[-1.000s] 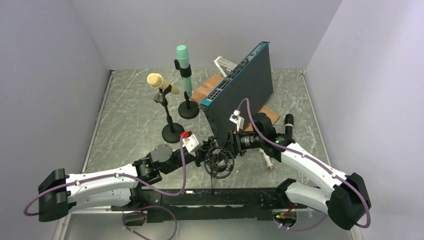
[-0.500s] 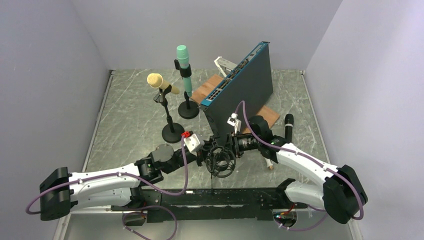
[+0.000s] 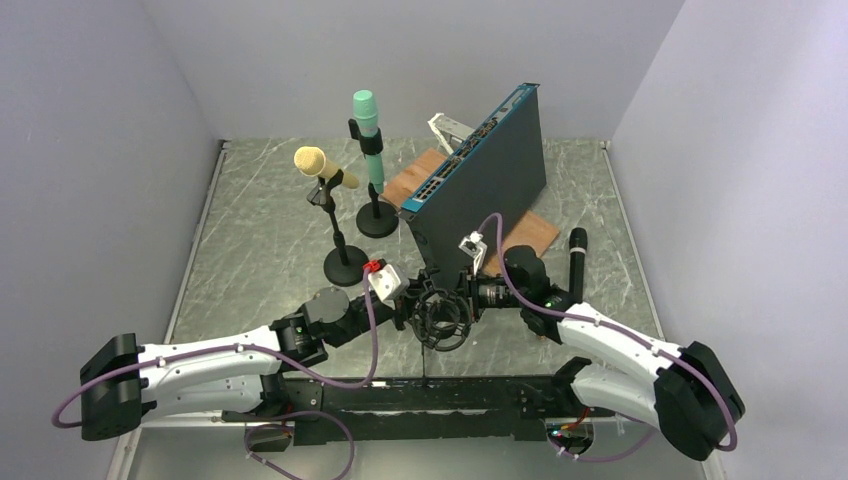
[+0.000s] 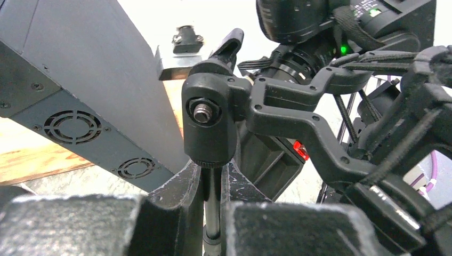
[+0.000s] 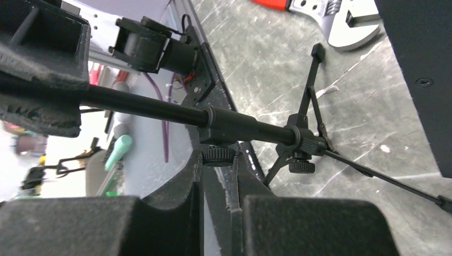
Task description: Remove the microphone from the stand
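Observation:
A black tripod stand with an empty-looking shock mount (image 3: 440,318) stands at the front middle of the table. My left gripper (image 4: 213,197) is shut on the stand's thin pole (image 4: 212,213), just under its swivel joint (image 4: 209,120). From the other side, my right gripper (image 5: 218,166) is shut on a small knurled knob (image 5: 218,155) under the pole's collar (image 5: 234,126). A black microphone (image 3: 577,252) lies on the table to the right. A beige microphone (image 3: 322,165) and a teal microphone (image 3: 366,125) sit in their own stands further back.
A dark blue rack unit (image 3: 485,175) leans on a wooden board (image 3: 420,172) just behind both grippers. A wrench (image 5: 341,24) lies on the marbled table (image 3: 260,230) near the tripod legs (image 5: 314,90). A white stick (image 3: 538,325) lies under the right arm.
My right gripper has closed from half open onto the knob, and the right arm has shifted slightly right and lower. The left gripper has kept its grip on the pole.

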### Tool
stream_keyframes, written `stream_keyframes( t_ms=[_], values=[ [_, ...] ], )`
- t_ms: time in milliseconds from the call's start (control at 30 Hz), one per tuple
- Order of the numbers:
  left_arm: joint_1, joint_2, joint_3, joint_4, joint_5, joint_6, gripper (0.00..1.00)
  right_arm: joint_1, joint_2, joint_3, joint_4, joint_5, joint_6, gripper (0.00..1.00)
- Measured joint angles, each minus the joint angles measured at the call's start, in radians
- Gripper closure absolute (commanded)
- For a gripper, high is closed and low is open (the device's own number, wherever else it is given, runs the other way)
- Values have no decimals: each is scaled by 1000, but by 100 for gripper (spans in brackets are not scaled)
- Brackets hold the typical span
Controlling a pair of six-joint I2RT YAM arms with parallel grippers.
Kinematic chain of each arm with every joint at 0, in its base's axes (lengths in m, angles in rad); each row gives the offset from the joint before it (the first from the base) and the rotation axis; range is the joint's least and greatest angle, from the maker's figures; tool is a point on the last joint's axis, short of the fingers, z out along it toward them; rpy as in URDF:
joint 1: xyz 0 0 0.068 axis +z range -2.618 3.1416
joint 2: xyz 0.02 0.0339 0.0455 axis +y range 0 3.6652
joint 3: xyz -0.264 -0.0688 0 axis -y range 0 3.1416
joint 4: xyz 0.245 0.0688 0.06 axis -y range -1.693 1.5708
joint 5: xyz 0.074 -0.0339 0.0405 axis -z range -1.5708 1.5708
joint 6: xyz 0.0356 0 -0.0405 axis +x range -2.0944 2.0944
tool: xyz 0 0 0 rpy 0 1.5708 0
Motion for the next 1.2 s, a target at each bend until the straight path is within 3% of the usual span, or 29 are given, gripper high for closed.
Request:
stream_keyframes(
  t_ms=[333,633,967,1033,1133,1200],
  values=[
    [0,0,8,-19,-60,-28,100,138,-119,-69,82,291,-200,100],
    [7,-21,8,-45,-126,-35,100,363,-111,-203,411,669,-472,100],
    [10,-36,7,-63,-151,-51,100,602,-24,-241,600,1053,-829,99],
    [10,-39,3,-62,-150,-51,100,631,-6,-241,620,1107,-866,88],
    [10,-40,1,-57,-151,-53,100,648,-2,-242,631,1135,-881,56],
    [10,-39,1,-55,-147,-54,100,652,-18,-257,631,1150,-872,43]
  ],
)
